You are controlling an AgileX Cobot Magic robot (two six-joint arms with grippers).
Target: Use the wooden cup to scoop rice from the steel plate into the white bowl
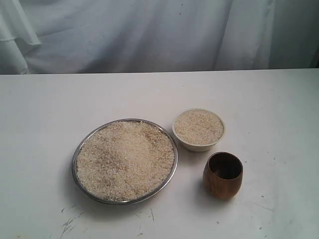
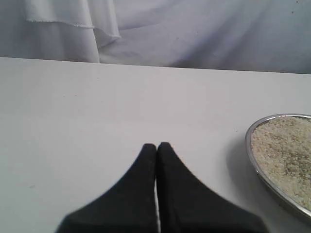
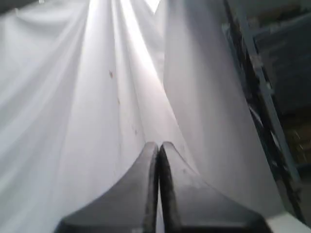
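Rice (image 1: 124, 159) heaps the steel plate (image 1: 74, 167); white bowl (image 1: 198, 146) just right, wooden cup (image 1: 223, 175) nearer; left gripper (image 2: 157, 145) and right gripper (image 3: 159, 144) pressed closed, empty

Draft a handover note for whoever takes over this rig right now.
The left gripper is shut and empty above the table, near the steel plate. The right gripper is shut and empty, facing the curtain. The rice heaps the plate; the white bowl already holds some. The wooden cup stands upright beside the bowl, ungripped. To do: grasp cup, scoop, pour.
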